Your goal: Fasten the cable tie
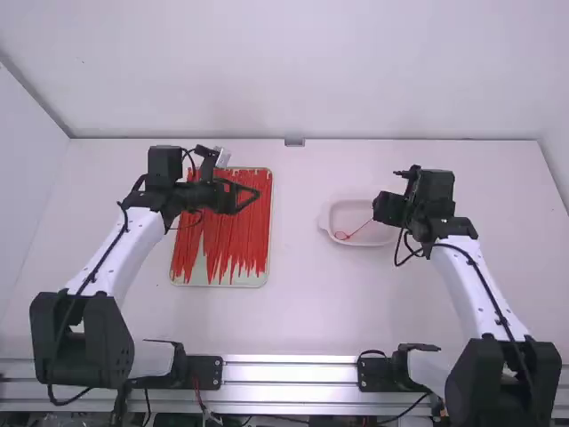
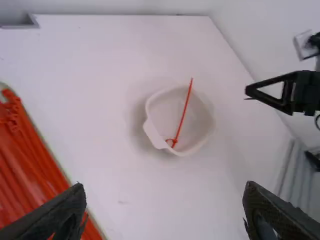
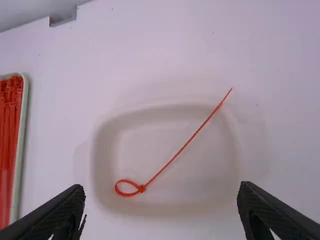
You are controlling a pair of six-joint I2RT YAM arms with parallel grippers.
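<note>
**Both grippers empty, looped tie lying in the bowl**

We see the left gripper with its fingers spread wide, holding nothing, over the 1 o'clock part of the pale flat tray of loose red ties. The right gripper is equally wide apart and empty, at the white plastic bowl's 3 o'clock side. Inside the bowl lies the red looped cable tie. In the high view its loop sits at 7 o'clock and its straight tail points to 2 o'clock.

a looped red cable tie is lying in the white dish beside the right jaws; the left jaws are hanging over the tray of red ties.
</note>
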